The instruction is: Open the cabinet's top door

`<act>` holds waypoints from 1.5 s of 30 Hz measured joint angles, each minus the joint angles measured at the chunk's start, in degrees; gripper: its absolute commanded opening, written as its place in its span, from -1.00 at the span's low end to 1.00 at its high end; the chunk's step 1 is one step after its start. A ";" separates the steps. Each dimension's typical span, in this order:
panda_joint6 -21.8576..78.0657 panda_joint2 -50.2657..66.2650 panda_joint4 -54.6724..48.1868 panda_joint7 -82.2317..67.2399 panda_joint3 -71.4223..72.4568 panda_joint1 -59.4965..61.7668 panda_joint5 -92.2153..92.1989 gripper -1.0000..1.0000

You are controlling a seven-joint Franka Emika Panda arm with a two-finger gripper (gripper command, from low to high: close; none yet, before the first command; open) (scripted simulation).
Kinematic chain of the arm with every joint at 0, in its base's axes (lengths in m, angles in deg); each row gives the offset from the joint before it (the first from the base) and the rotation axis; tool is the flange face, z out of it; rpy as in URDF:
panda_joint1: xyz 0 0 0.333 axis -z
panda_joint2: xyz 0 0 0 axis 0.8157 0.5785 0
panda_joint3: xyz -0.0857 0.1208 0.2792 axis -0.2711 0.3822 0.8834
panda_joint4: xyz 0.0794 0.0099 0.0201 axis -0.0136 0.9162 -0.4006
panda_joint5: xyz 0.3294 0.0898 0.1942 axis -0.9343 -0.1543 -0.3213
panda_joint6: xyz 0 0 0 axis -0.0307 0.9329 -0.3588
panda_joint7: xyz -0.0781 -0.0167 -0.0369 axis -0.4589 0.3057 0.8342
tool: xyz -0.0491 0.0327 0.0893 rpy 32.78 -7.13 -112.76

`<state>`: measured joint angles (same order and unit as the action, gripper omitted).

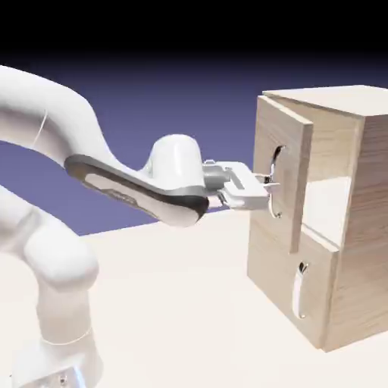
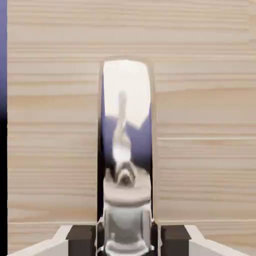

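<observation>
The light-wood cabinet [image 1: 356, 227] stands at the right of the exterior view. Its top door [image 1: 292, 136] is swung partly out from the cabinet face, leaving a gap along its right edge. My gripper [image 1: 270, 183] is shut on the top door's long white handle [image 1: 277, 182], about halfway up it. In the hand view the handle [image 2: 125, 150] runs up from between my dark fingertips [image 2: 82, 235], large and shiny, with the door's wood [image 2: 50, 150] filling the picture around it.
The lower door [image 1: 292, 284] below is closed, with its own shorter white handle [image 1: 301, 292]. The cabinet sits on a pale table [image 1: 174, 303]. The arm's base rises at the lower left of the exterior view.
</observation>
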<state>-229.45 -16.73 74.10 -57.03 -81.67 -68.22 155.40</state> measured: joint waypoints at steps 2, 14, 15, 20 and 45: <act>1.37 -1.87 2.07 -2.71 3.01 1.76 -4.99 -1.00; 11.43 -11.97 11.18 -16.40 20.17 5.49 -34.88 -1.00; 12.51 -12.59 11.66 -17.34 21.59 5.31 -37.36 -1.00; 18.79 -14.77 13.20 -21.38 28.96 3.48 -49.79 -1.00; 72.55 14.47 -15.73 -17.99 76.60 10.52 -101.10 -1.00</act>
<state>-156.91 -2.26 58.36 -75.02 -5.07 -57.70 54.30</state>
